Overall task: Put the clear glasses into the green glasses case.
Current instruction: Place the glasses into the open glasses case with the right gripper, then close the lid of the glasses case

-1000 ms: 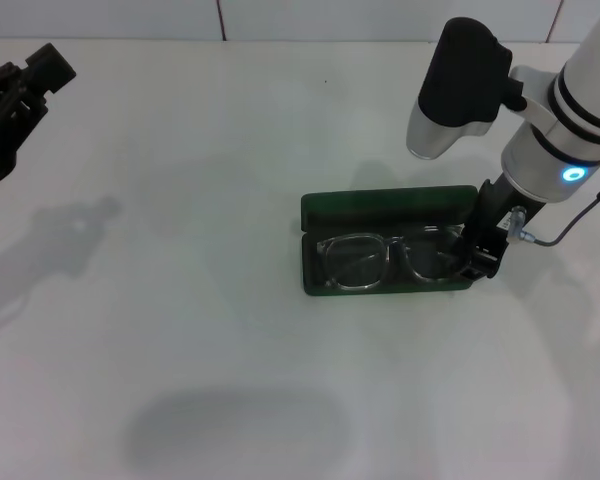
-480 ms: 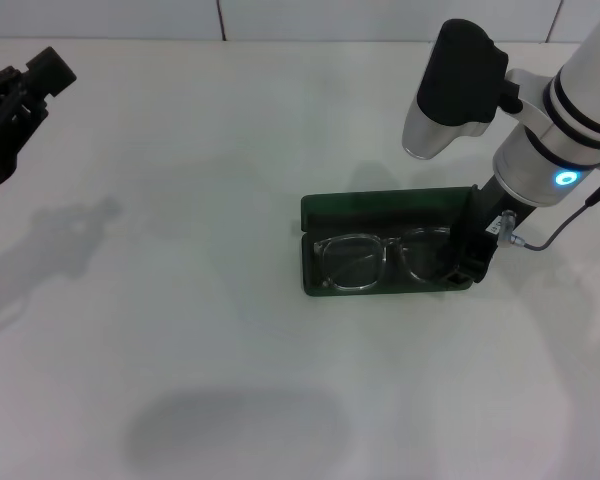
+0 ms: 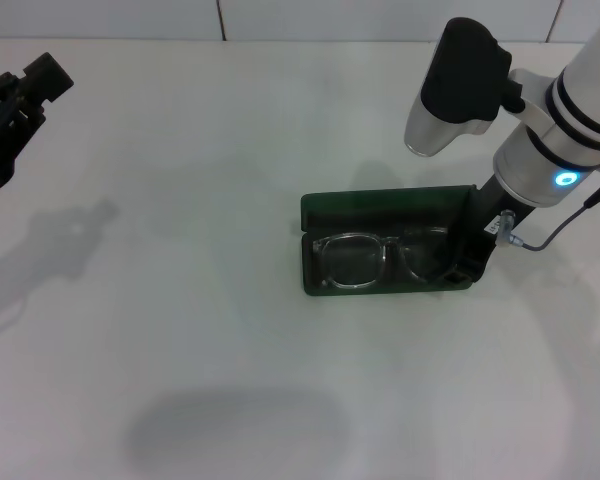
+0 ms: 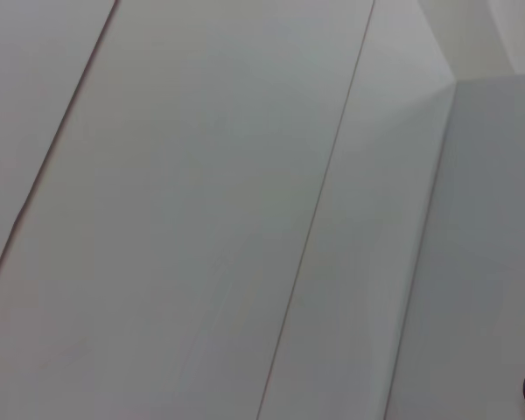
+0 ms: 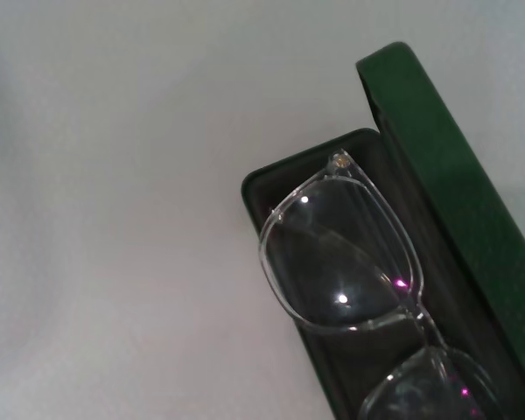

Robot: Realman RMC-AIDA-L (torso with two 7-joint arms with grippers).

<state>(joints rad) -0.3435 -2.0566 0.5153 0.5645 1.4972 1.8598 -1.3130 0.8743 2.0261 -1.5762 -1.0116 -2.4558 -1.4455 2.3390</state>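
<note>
Head view: the green glasses case (image 3: 385,215) lies open near the middle of the white table (image 3: 200,300), lid standing up along its far edge. The clear glasses (image 3: 380,258) lie inside the tray, lenses facing up, spanning most of its length. Right wrist view confirms one lens end tucked into the tray corner just beside the raised lid, frame resting on the dark lining. The right gripper (image 3: 468,262) is low at the right-hand end of the case, at or against the end of the glasses there; whether its jaws are spread or pinching the frame, I cannot tell, since the dark fingers merge with the case. The left gripper (image 3: 10,110) hangs parked at the far left, well apart from the work; jaw state not readable either. Judgement: placement looks essentially done, glasses seated in the case. Remaining: release if a grip is on, and lift the right arm clear without dragging the frame out. Lid stands open.
</note>
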